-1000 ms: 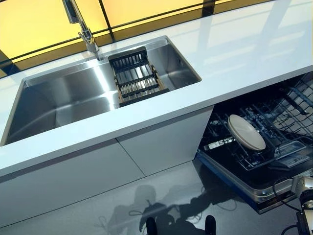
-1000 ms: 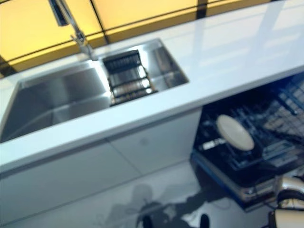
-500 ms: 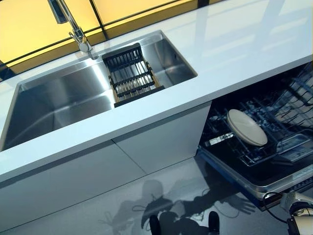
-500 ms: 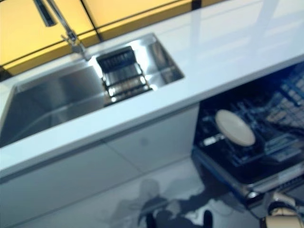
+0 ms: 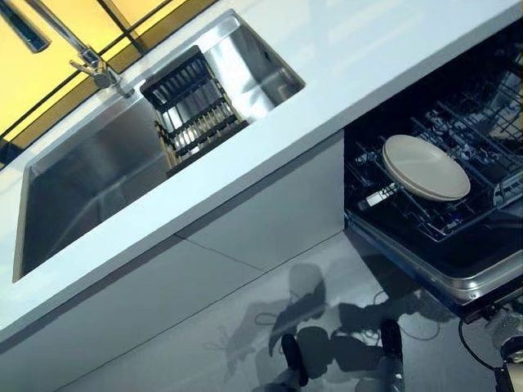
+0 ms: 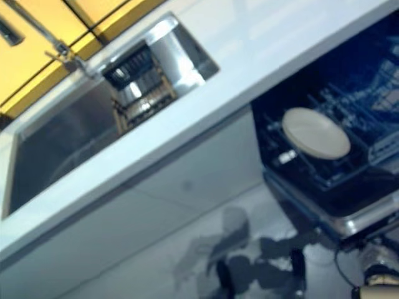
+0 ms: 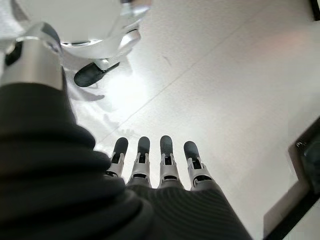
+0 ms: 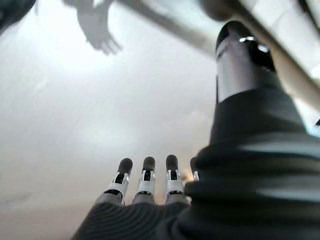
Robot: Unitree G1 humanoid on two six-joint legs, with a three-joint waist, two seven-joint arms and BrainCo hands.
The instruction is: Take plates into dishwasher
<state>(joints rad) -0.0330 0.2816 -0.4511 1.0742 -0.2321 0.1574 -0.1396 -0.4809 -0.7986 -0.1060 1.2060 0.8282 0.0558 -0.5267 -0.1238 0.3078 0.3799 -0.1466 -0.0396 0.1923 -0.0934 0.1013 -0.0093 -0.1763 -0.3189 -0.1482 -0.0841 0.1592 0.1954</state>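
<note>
Left hand (image 7: pixel 155 165) and right hand (image 8: pixel 145 187) hang empty, fingers straight, over the floor. Plate (image 5: pixel 425 167) lies in the dishwasher rack (image 5: pixel 482 131). You'd find it stiff, slick, breakable: take its rim.

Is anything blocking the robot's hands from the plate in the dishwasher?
Nothing visible blocks it. The plate lies uncovered in the pulled-out dishwasher rack, open from above. Both hands hang low over bare floor, the left hand and right hand open and holding nothing.
</note>
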